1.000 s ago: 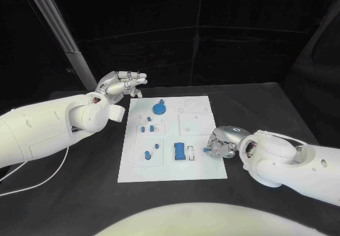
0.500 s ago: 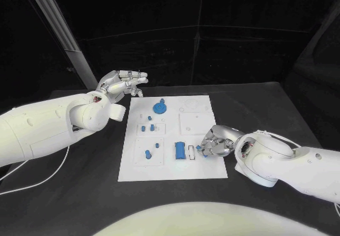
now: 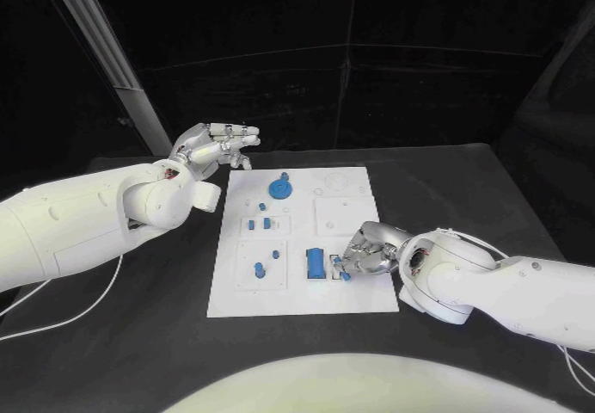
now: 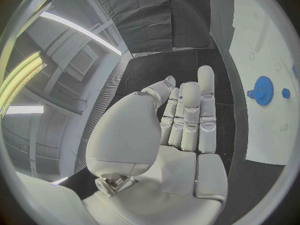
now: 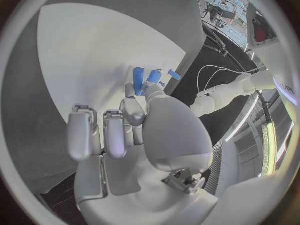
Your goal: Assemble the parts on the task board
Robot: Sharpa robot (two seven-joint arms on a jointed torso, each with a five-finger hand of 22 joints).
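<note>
Your black table point(image 3: 496, 198) carries the white rectangular task board point(image 3: 359, 292) at its middle, with the small blue plastic parts spread over it. Your left hand point(image 3: 218, 144) hangs off the board's far left corner, holding nothing, its fingers straight and close together. Your right hand point(image 3: 362, 251) sits low over the board's near right area, thumb and 1 finger pinching what looks like a small blue peg point(image 5: 145, 86), just beside the blue rectangular block point(image 3: 315, 262). The blue toothed gear point(image 3: 280, 188) lies at the far end.
</note>
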